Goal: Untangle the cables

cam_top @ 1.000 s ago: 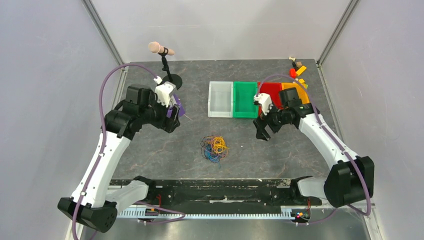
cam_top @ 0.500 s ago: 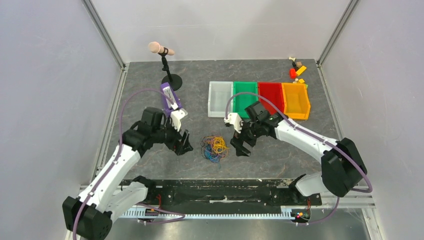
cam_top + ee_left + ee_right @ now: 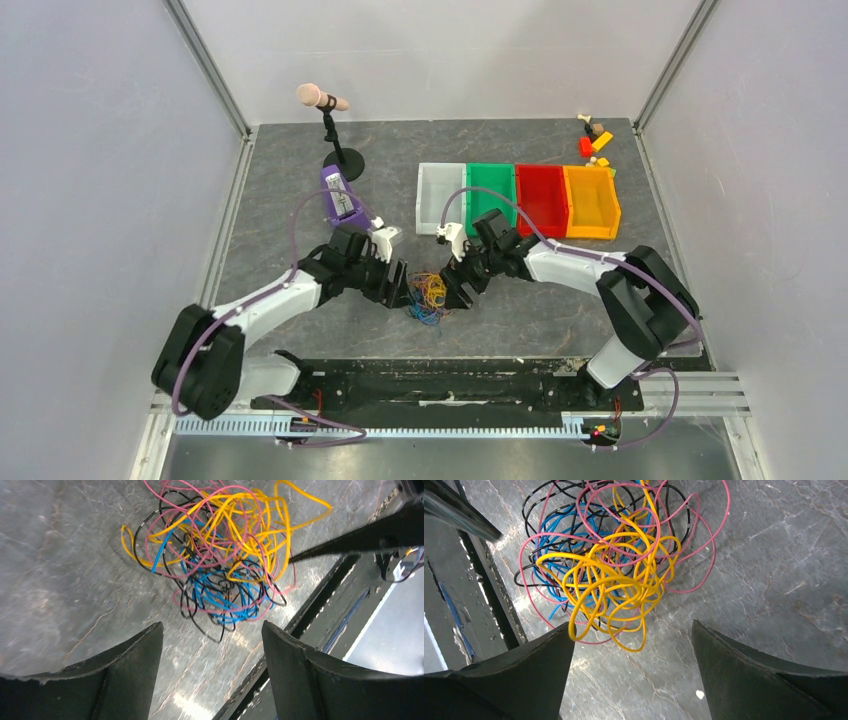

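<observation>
Cables (image 3: 430,296): one tangled clump of yellow, pink-red, blue and black wire. It lies on the counter (image 3: 560,305) at lower centre of the top view, between the two tools.
Cable lie: a roughly round heap with no single long axis, its loops running every way. From above, yellow sits to the upper right and blue to the lower side.
Left tool (image 3: 402,287): open, fingers wide apart with nothing between them, just left of the clump. In its wrist view the blue and black loops lie just ahead of the fingertips.
Right tool (image 3: 453,293): open, fingers wide, just right of the clump. In its wrist view the lowest yellow loop dips into the gap between the tips; contact cannot be told.
Left arm: low over the counter, reaching from lower left up and right to centre.
Right arm: elbow out at the right, forearm running left, low.
Purple tube (image 3: 339,194): lying tilted, beyond the left tool.
Bins (image 3: 517,198): clear, green, red and orange, touching in a row at upper centre, open tops, inner floors in plain view.
Mic (image 3: 320,98): on a black stand, upper left.
Toys (image 3: 595,140): a small cluster at the far right corner.
</observation>
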